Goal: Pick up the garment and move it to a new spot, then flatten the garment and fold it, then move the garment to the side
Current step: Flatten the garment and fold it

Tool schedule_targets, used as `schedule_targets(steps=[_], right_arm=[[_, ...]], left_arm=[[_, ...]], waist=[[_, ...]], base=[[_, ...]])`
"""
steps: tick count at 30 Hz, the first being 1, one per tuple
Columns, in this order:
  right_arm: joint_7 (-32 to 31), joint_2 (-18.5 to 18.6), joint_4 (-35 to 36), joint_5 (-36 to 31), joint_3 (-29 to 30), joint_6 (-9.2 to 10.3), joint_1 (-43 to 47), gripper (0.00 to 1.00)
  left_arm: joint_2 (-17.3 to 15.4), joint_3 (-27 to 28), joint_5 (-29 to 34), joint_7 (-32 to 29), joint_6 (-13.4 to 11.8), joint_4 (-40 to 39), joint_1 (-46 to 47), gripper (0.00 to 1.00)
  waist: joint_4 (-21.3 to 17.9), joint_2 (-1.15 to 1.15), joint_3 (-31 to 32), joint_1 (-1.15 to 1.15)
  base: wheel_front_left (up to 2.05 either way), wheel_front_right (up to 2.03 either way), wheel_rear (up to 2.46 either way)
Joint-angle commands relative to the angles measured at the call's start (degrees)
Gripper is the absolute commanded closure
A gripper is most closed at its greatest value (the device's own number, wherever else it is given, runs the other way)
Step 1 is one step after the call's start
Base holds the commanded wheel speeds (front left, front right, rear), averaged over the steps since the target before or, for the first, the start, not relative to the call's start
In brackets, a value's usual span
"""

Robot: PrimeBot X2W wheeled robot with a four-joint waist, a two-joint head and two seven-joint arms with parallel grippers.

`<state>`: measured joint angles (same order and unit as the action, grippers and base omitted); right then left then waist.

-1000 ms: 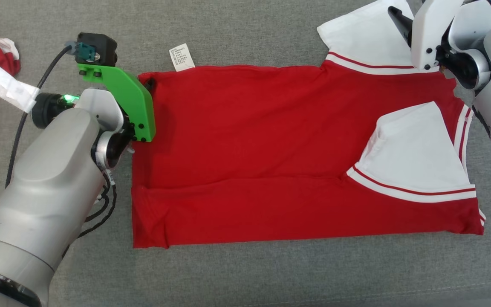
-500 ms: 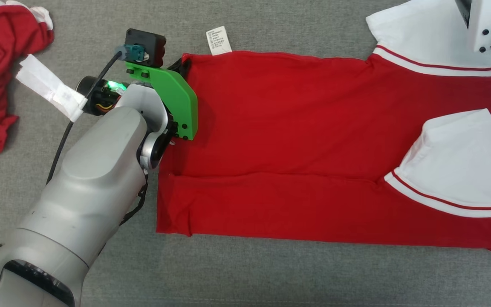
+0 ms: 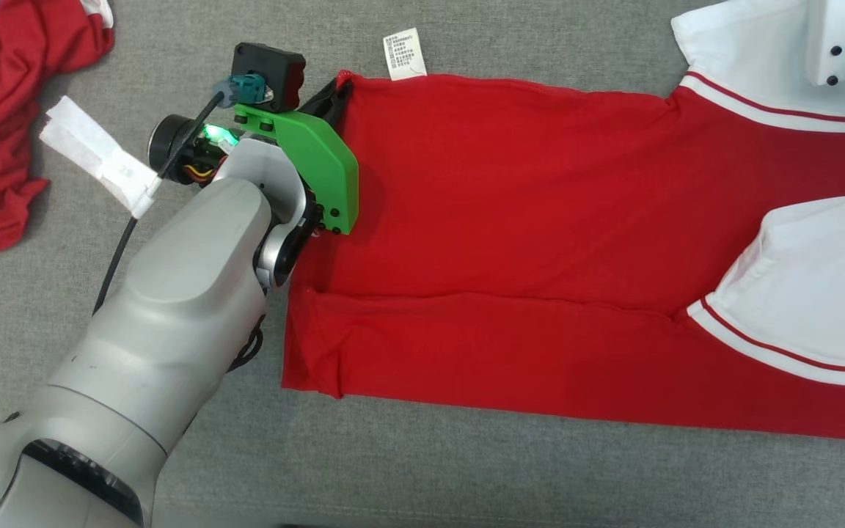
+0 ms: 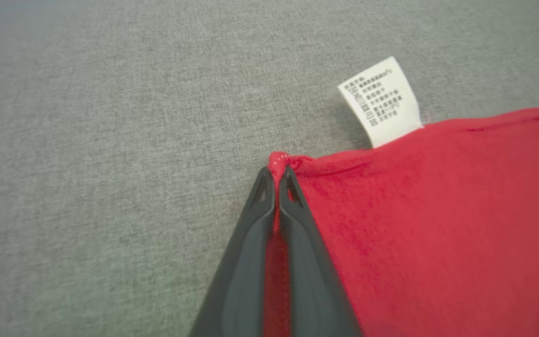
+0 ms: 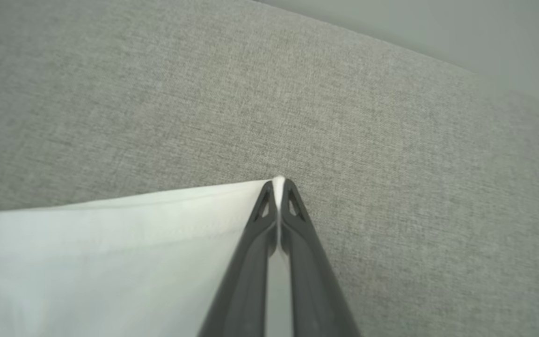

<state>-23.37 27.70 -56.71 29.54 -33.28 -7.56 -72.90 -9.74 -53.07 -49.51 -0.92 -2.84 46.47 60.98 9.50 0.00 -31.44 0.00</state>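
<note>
— While the red garment point(image 3: 540, 220) lies spread flat on grey fabric point(image 3: 466, 477), what holds it?
— Two grips: left hand point(image 4: 278, 174) pinching its red corner; right hand point(image 5: 279, 183) pinching white sleeve point(image 5: 110, 243) edge.

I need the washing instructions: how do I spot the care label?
Find the red garment spread on the grey surface. At its far edge, near the corner the left pincer grips, sits the care label; unlike the plain white sleeves, it carries printed text.
</note>
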Motion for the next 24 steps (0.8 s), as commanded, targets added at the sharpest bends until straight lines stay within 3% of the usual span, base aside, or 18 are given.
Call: schedule_targets(steps=[1, 12, 24], right_arm=[[2.5, 0.0, -0.1, -0.3, 0.6, 0.13, 1.0, 1.00], [13.6, -0.4, 4.8, 2.6, -1.8, 0.12, 6.5, 1.00], [15.7, 8.4, 23.8, 11.1, -2.7, 0.12, 24.6, 1.00]], left_arm=[[-0.5, 0.4, 0.5, 1.2, -0.9, 0.8, -0.5, 1.00], [-2.6, 0.2, 1.5, 7.5, -0.6, 2.1, -3.7, 1.00], [-6.8, -2.1, 3.9, 13.7, 0.2, -0.5, -11.2, 1.00]], waist=[[-0.8, 0.00, 1.1, 0.00], [-3.8, 0.00, 7.4, 0.00], [-5.9, 0.00, 13.9, 0.00]], base=[[0.00, 0.00, 0.00], [0.00, 0.00, 0.00], [0.00, 0.00, 0.00]])
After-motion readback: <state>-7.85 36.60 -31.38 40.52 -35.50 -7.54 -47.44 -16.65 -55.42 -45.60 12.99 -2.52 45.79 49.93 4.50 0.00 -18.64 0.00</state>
